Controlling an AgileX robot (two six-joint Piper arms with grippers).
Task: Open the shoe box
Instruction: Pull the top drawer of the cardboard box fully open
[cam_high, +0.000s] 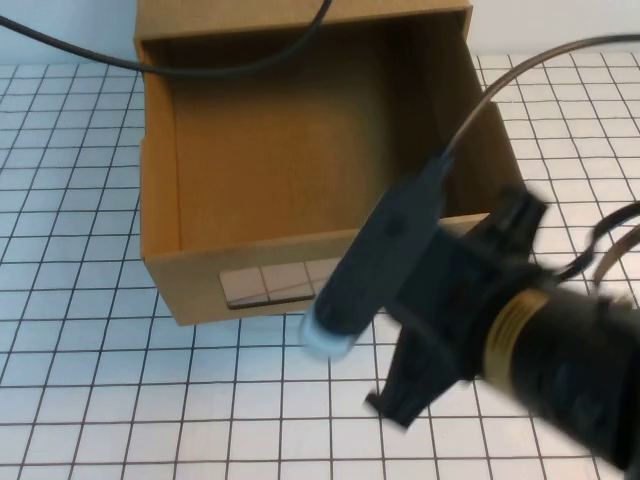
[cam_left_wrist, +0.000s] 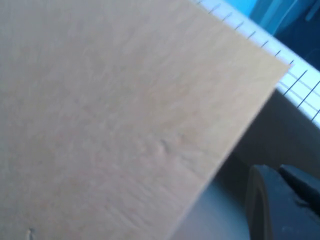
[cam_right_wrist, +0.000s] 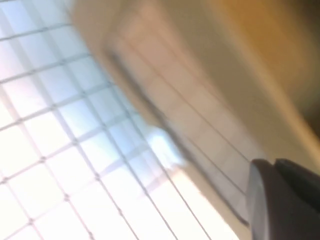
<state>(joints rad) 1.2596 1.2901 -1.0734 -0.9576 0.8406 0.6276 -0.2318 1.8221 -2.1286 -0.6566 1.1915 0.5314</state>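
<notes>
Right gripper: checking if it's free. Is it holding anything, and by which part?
Nothing. The right gripper is shut, empty, over the table before the open shoe box. The left gripper sits beside cardboard; its hold cannot be told.

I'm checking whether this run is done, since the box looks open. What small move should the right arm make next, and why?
Probably draw the right gripper back from the shoe box toward the robot's side. The box's inside shows bare, the right gripper is shut on nothing in front of it, and the left gripper sits close by a cardboard panel, likely the lid.
</notes>
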